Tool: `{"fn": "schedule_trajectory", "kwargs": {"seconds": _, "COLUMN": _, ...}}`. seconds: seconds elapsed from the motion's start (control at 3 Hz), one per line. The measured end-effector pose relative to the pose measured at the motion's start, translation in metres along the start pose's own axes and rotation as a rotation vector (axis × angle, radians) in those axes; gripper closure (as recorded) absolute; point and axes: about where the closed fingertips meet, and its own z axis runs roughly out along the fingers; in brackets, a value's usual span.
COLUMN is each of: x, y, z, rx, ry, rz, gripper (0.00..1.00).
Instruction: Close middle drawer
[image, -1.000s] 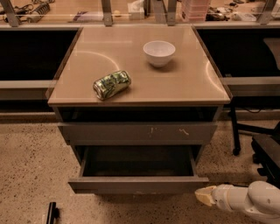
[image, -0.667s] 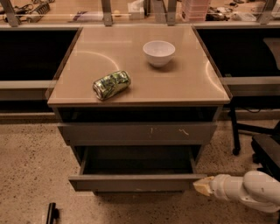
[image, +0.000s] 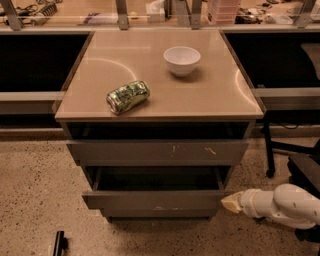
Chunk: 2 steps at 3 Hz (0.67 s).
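I am partway through the push. My gripper (image: 231, 203) is low in the lower right of the frame, right at the right end of the middle drawer (image: 150, 200) front. I cannot tell if my tip touches the front or is just beside it. My fingers look pressed together, with no gap, and they hold nothing.

I think the next move is to get my tip flat on the front and push straight back, toward the top of the frame. I am far out at one end, so the drawer might go in crooked. Sliding toward the middle of the front first may help.

The middle drawer sits in the lower middle of the frame, under the grey drawer front with pale scratch marks (image: 157, 151). It is pulled out toward the bottom of the frame. It is wide, shallow and grey, with a flat front, no handle and thin side walls. Inside it looks dark, and I see nothing in it
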Motion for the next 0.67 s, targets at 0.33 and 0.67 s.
{"fn": "schedule_trajectory", "kwargs": {"seconds": 0.33, "x": -0.0009, "y": -0.001, "z": 0.0, "rx": 0.002, "ry": 0.0, "rz": -0.003, "gripper": 1.0}}
{"fn": "schedule_trajectory", "kwargs": {"seconds": 0.67, "x": 0.0, "y": -0.0066, "z": 0.0003, "rx": 0.024, "ry": -0.018, "rz": 0.025, "gripper": 1.0}}
